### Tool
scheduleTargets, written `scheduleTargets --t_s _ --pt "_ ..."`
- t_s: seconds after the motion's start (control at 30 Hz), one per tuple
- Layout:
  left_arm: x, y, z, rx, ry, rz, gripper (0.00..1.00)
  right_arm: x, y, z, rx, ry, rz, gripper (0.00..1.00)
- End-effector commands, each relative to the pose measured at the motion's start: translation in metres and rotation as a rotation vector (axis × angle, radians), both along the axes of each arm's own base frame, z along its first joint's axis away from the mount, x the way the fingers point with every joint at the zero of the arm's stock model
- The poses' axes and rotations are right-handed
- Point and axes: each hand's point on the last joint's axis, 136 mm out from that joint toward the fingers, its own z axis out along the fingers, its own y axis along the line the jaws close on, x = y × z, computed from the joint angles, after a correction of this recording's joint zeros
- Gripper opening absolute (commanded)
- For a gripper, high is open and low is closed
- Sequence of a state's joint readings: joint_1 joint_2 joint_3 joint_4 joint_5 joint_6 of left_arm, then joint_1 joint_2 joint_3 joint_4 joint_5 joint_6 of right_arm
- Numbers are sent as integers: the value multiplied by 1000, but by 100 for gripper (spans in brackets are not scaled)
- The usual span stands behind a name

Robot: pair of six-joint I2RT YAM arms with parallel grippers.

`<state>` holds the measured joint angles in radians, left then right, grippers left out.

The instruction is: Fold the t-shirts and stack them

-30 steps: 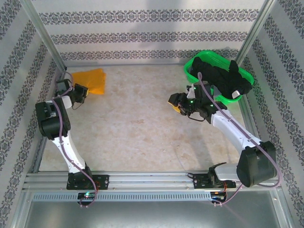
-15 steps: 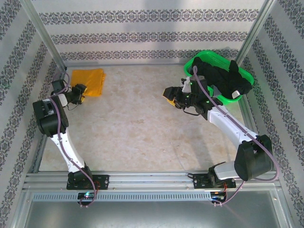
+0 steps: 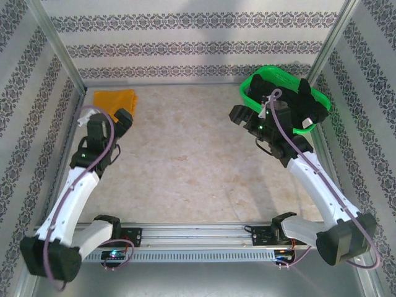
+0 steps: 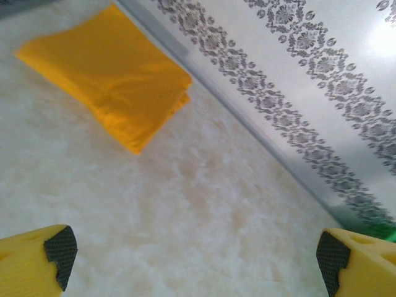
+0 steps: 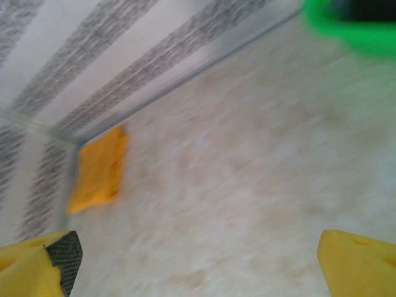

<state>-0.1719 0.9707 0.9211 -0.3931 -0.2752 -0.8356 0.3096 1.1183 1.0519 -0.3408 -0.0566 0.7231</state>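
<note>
Top view: mustard-orange t-shirt (image 3: pixel 115 99) lies folded flat in the upper left of the frame, on the pale table (image 3: pixel 185 154), close to the back wall. Black t-shirts (image 3: pixel 307 110) sit heaped in the green basket (image 3: pixel 266 70), upper right of the frame, and part of the heap hangs over the rim.

Left gripper (image 3: pixel 106 117): just below the orange shirt in the top view, not touching it. In the left wrist view the left gripper (image 4: pixel 195 257) has its jaws spread wide, yellow fingers (image 4: pixel 34 263) at the two bottom corners, only bare table between them. Nothing held. The folded orange shirt (image 4: pixel 105 80) lies in the upper left of that frame, edges fairly square, layered at the right edge.

Right gripper (image 3: pixel 240 115): just left of the basket in the top view, over bare table. Right wrist view is blurred. There the right gripper (image 5: pixel 198 257) also has its jaws wide apart, with nothing between them. The orange shirt (image 5: pixel 99 170) shows at the left of that frame, by the wall corner, and the basket (image 5: pixel 352 34) at the upper right.

No shirt lies in the middle of the table.
</note>
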Motion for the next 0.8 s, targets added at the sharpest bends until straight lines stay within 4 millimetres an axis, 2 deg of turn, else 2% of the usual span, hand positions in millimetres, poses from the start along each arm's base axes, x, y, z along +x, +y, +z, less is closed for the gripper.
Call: scheduleTargets --t_s 0.0,0.1,0.17,0.23,0.27,0.37,0.43,0.53,0.6,0.67,0.7,0.77 --pt "-56 58 -46 443 269 182 100 -14 -86 -26 -411 29 -289 98" --pt "-52 52 -72 611 243 27 100 -16 -110 -54 -641 -71 -330 98" --pt "-42 40 -92 650 166 -68 100 -17 -116 -77 -801 -134 -312 98" --pt "-34 32 -107 659 92 -106 100 -15 -120 -98 -870 -129 -280 98" --pt "-28 28 -112 675 55 -125 100 -13 -121 -110 -880 -110 -256 98" --pt "-14 38 -133 637 71 -85 100 -4 -121 -136 -839 -103 -220 98" --pt "0 41 -143 598 56 -90 100 6 -119 -142 -812 -149 -201 98" --pt "22 52 -143 551 -11 -55 100 21 -119 -148 -761 -216 -192 98" --pt "37 58 -146 547 22 -101 100 30 -123 -147 -720 -258 -197 98" --pt "42 66 -148 569 -13 -79 100 39 -128 -146 -719 -274 -187 98" --pt "41 72 -151 561 -36 -53 100 41 -132 -153 -696 -256 -191 98" --pt "40 65 -152 550 -49 -98 100 40 -141 -167 -641 -273 -216 98"
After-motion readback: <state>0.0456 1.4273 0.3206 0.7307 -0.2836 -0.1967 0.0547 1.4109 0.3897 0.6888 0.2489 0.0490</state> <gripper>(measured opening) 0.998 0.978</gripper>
